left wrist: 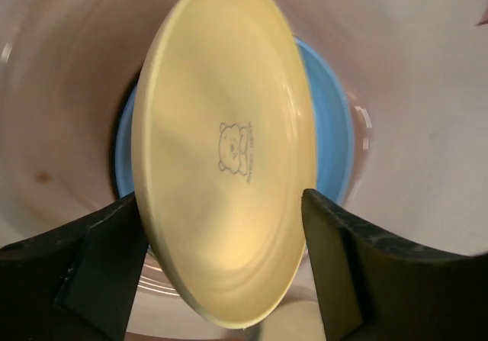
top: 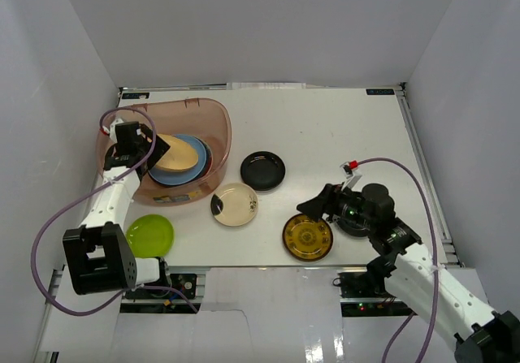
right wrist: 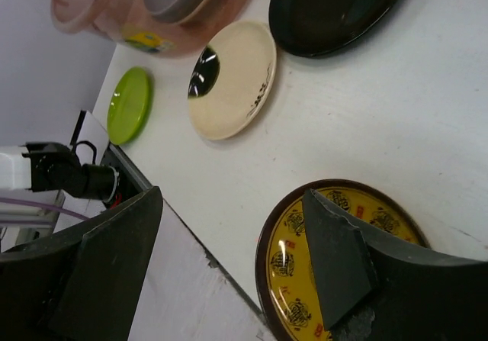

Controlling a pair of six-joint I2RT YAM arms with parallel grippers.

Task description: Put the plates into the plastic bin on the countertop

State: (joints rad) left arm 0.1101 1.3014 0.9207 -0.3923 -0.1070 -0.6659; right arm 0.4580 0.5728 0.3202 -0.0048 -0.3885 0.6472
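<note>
My left fingers [left wrist: 99,268] flank the pale yellow plate [left wrist: 225,150] over the blue plate [left wrist: 332,143] in the plastic bin [top: 213,119], grip unclear, so I'd settle it flat before withdrawing; my right fingers [right wrist: 335,265] gape open.

The top view looks down from above the near edge over the whole worktop [top: 341,127]. The left wrist view sits close inside the bin [top: 221,131], by the left edge. The right wrist view skims low leftward, sharing bin and cream plate [right wrist: 232,78] with the top.
</note>
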